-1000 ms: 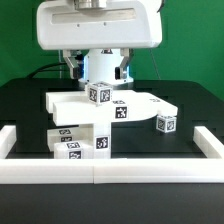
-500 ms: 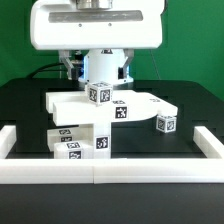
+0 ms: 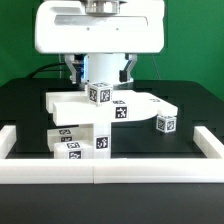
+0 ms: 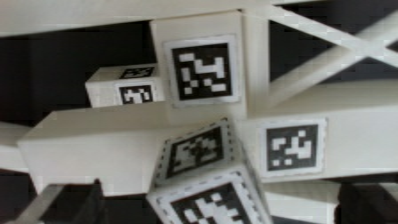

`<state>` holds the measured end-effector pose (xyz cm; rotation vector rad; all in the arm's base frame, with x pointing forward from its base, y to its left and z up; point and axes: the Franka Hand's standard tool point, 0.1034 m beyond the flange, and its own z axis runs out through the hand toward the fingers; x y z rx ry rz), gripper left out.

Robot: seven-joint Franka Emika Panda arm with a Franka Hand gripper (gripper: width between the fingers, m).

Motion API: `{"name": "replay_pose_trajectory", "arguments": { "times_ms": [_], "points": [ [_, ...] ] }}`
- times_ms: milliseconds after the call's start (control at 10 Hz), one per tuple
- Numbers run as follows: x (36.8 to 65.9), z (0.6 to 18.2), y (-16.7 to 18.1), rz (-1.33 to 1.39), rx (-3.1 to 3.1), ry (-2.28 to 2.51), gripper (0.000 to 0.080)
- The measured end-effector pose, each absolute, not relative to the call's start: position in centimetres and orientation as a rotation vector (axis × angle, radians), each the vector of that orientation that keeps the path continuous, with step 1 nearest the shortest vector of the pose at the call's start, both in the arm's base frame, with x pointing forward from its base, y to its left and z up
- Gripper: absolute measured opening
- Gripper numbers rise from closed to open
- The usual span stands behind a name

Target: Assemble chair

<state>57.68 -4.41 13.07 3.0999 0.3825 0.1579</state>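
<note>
The chair parts form a cluster in the middle of the black table. A flat white slab (image 3: 145, 103) carries a tagged upright block (image 3: 100, 94). Tagged bars (image 3: 80, 142) lie under its front, and a small tagged cube (image 3: 165, 124) sits apart at the exterior view's right. My gripper (image 3: 100, 70) hangs just behind and above the upright block, jaws open on either side of it. In the wrist view the tagged block (image 4: 222, 185) fills the space between the jaws of the gripper (image 4: 214, 205), with gaps on both sides. The slab (image 4: 89, 140) spreads behind it.
A plain white border rail (image 3: 110, 173) runs along the table's front, with raised ends at both sides (image 3: 10, 138) (image 3: 212, 138). The big glossy robot body (image 3: 100, 25) looms over the back of the parts. Green wall behind.
The robot body lowered slightly. The chair parts have not moved and the jaws stay open.
</note>
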Motion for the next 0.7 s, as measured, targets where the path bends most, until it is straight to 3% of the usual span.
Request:
{"name": "replay_pose_trajectory", "arguments": {
  "times_ms": [700],
  "points": [
    [57.52, 12.74, -5.06, 0.089, 2.899, 0.973, 0.0648]
  ]
}}
